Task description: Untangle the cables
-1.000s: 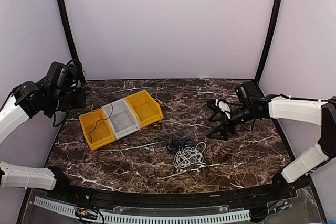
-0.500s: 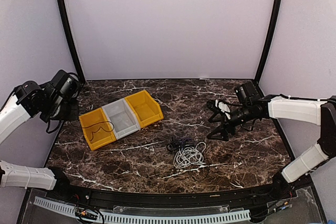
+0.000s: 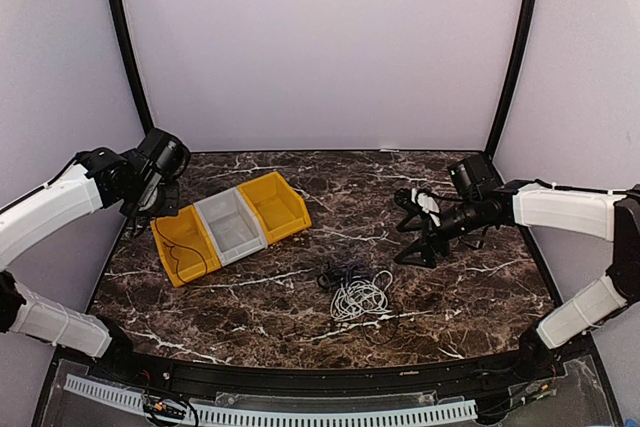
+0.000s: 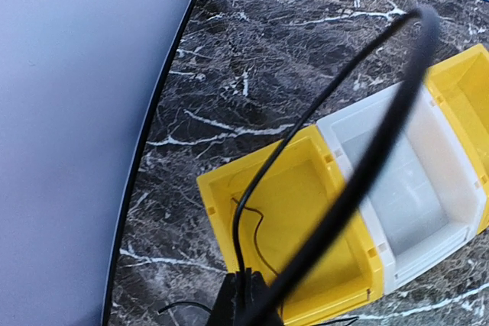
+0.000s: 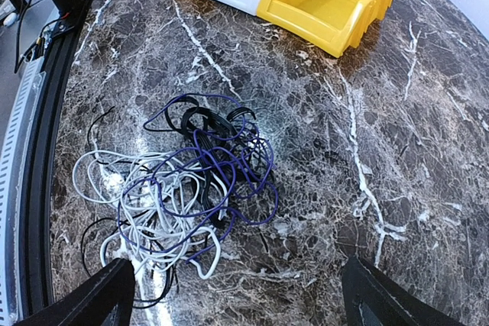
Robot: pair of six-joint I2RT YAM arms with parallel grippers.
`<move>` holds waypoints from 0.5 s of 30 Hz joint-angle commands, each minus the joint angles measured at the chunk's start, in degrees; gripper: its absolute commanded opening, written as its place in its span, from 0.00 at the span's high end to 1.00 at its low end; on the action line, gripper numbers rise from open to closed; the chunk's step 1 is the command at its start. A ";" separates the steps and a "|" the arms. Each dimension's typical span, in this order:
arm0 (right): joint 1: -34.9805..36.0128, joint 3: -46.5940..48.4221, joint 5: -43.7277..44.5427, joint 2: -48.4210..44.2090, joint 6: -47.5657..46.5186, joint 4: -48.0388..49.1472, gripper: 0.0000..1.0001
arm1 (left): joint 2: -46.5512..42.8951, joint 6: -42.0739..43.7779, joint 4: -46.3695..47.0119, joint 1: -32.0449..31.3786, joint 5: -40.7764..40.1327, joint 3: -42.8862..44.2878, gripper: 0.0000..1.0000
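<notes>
While the left gripper (image 4: pixel 241 299), jaws together, pinches a thin black cable (image 4: pixel 236 242) above the yellow bin (image 4: pixel 210 196), the right gripper (image 3: pixel 408 227) hangs spread wide near the cables (image 3: pixel 352 287), a white, black and purple tangle on the table (image 3: pixel 480 287).

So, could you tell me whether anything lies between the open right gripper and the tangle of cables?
Nothing visible does. Only bare table lies between the right gripper, with its jaws open, and the cables. The bins sit well off to the side.
</notes>
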 commanded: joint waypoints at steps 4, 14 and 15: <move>-0.41 -0.45 -1.15 -1.63 -0.64 0.39 0.04 | 3.50 6.16 15.82 2.18 0.79 -1.37 1.00; -0.40 -0.89 -0.15 -2.06 -0.83 0.70 0.04 | 8.69 6.35 20.68 4.68 3.19 -4.69 1.00; -0.40 -0.94 -0.10 -1.94 -0.90 0.66 0.04 | 8.37 5.70 21.59 4.65 4.12 -6.33 1.00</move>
